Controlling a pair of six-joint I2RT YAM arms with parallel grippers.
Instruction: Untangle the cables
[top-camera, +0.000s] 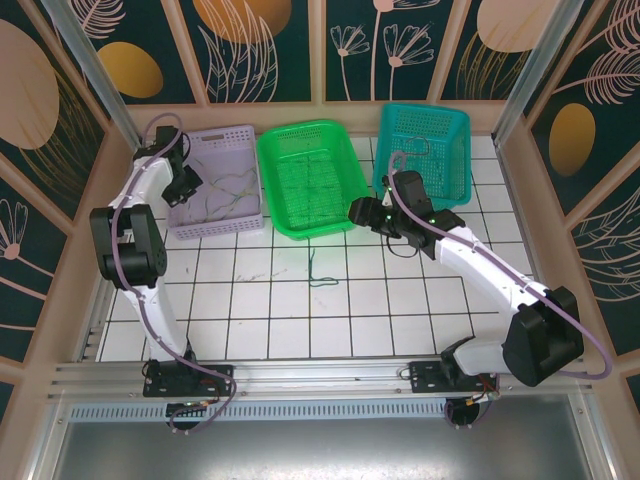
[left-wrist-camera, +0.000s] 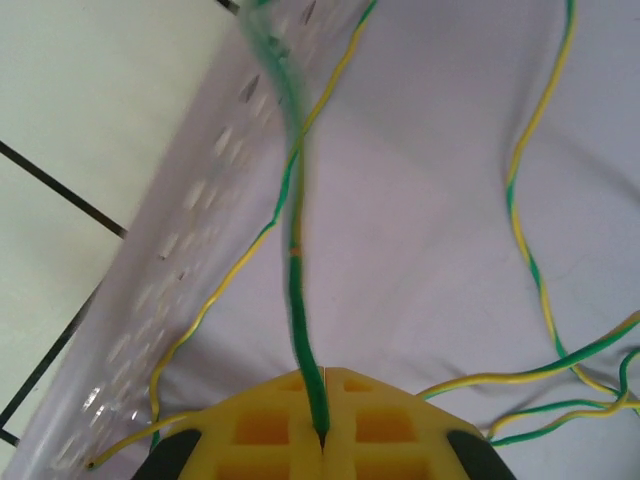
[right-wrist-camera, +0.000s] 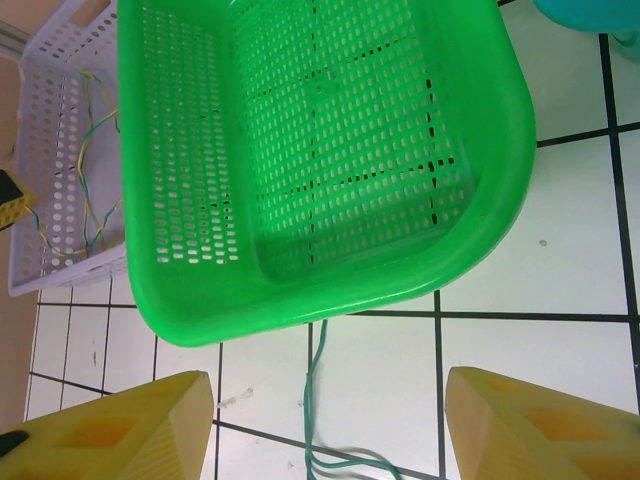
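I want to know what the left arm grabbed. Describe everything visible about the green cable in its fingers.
The green cable is a thin, flexible wire with dark green, plastic-looking insulation and a small orange mark partway along. The left gripper is shut on its near end, pinching it between yellow fingers. It runs nearly straight across the lavender basket floor toward the perforated wall, where it blurs. A yellow-green wire crosses it there.
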